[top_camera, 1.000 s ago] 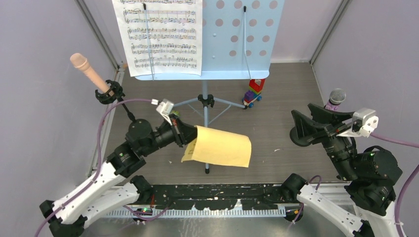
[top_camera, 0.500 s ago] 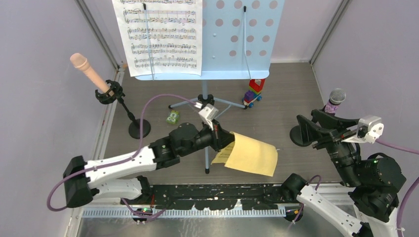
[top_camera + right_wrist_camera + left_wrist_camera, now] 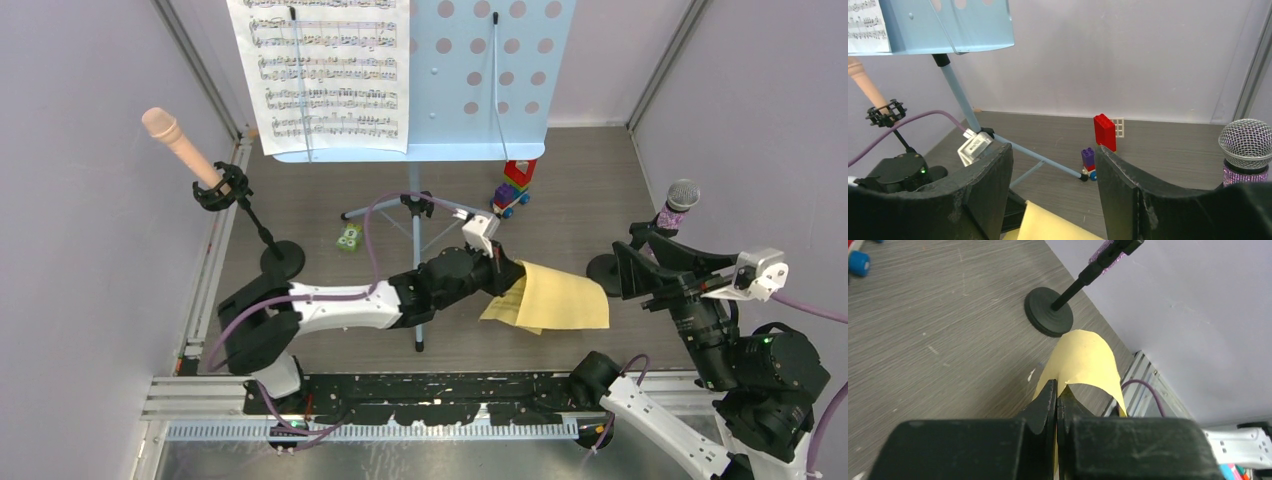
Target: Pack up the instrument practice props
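The left gripper (image 3: 507, 277) is clamped on one edge of the yellow sheet (image 3: 562, 300), its jaws pressed together on the paper. The left arm stretches low across the tabletop (image 3: 580, 190) toward the right side. In the left wrist view the sheet (image 3: 1083, 357) arches up and away from the gripper (image 3: 1057, 390) in a curve. Its far edge comes close to the round base of the right holder (image 3: 1049, 311). Whether paper and base touch cannot be told.

The right gripper (image 3: 630, 272) has its jaws well apart with nothing between them. It hangs just beside the right holder (image 3: 603, 272), in which the purple mic (image 3: 680, 200) sits head up. In the right wrist view the mic's mesh head (image 3: 1246, 150) shows at the right edge, outside the gripper (image 3: 1052, 150).

The rack (image 3: 480, 90) stands on its tripod at the back middle of the tabletop. The white sheet (image 3: 325, 75) rests on the rack's left half, and the right half is bare. One tripod leg runs forward under the left arm.

The peach mic (image 3: 180, 140) sits tilted in the left holder (image 3: 283, 258), by the left wall. The green block (image 3: 349, 237) lies on the tabletop between that holder's base and the tripod. The car (image 3: 513, 187) stands just right of the tripod, below the rack's right edge.
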Action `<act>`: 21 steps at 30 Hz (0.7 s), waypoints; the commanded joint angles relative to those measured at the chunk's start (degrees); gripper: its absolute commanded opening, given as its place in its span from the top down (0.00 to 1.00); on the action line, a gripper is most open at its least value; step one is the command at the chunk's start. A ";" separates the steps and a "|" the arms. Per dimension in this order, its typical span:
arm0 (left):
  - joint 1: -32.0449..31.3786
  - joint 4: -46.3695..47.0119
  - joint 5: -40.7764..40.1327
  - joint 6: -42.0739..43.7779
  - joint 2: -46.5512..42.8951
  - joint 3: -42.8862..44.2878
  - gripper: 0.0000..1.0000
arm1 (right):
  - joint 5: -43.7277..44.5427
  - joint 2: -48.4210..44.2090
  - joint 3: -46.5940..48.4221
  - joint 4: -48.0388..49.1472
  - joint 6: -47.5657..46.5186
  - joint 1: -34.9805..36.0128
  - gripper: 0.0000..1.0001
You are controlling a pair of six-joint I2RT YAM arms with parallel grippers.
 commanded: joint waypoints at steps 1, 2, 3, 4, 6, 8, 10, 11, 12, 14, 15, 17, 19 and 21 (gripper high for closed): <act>-0.30 7.53 -2.36 -2.99 4.80 5.91 1.00 | 1.49 0.18 1.44 -0.89 -0.25 0.03 0.35; -0.26 7.29 -3.25 -3.37 5.85 6.54 1.00 | 1.52 0.09 1.46 -1.00 -0.24 0.00 0.35; -0.28 6.99 -4.30 -3.82 6.77 7.03 1.00 | 1.54 -0.01 1.51 -1.04 -0.25 0.01 0.35; -0.31 6.37 -5.56 -4.04 7.50 7.35 1.00 | 1.53 -0.03 1.51 -1.04 -0.24 -0.01 0.35; -0.35 3.94 -8.29 -4.52 8.67 7.92 1.00 | 1.43 0.06 1.82 -1.16 -0.21 -0.01 0.34; -0.32 0.74 -10.74 -5.11 9.37 8.50 1.00 | 1.16 0.43 2.42 -1.78 -0.15 0.03 0.34; -0.32 -1.83 -12.16 -6.13 9.94 8.74 1.00 | 1.02 0.70 2.81 -2.25 -0.21 -0.03 0.34; -0.34 -2.99 -12.47 -6.56 10.14 8.82 1.00 | 1.06 0.61 2.78 -2.41 -0.25 0.03 0.34; -0.53 -4.35 -12.81 -7.02 10.46 9.02 1.00 | 1.15 0.59 2.66 -2.52 -0.33 -0.02 0.34; -1.07 -7.56 -14.22 -7.89 10.79 9.36 1.00 | 1.49 0.29 1.98 -2.32 -0.44 -0.02 0.34; -1.40 -8.83 -15.01 -8.07 11.01 9.50 1.00 | 1.52 0.19 1.68 -2.31 -0.49 -0.03 0.34; -2.12 -11.24 -16.13 -8.32 11.59 9.96 1.00 | 1.55 -0.06 1.35 -2.27 -0.49 0.02 0.34; -2.66 -14.31 -16.93 -8.49 12.32 10.98 1.00 | 1.62 -0.04 1.12 -2.27 -0.41 0.03 0.34; -3.03 -16.77 -17.99 -8.58 12.84 11.90 1.00 | 1.58 -0.11 1.02 -2.27 -0.32 0.01 0.34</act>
